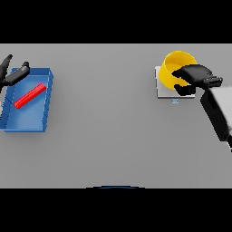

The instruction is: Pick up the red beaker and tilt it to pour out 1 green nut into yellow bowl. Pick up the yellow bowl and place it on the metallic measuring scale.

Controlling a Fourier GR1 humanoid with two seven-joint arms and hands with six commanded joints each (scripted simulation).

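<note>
Over the grey table (113, 136) we want the yellow bowl (174, 68) seated flat and centred on the metallic measuring scale (164, 89) before letting go, our right hand (192, 78) curled round its near rim from above, our left hand (11, 74) relaxed open over the blue tray (43, 118) with the red beaker (30, 96) lying inside.

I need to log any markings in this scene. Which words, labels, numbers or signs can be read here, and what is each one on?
No text can be read anywhere in the head view.
Scale: two short pale blue dashes at its front edge, below the yellow bowl; too small to read.
Blue tray, red beaker, right hand and left hand: no markings show.
</note>
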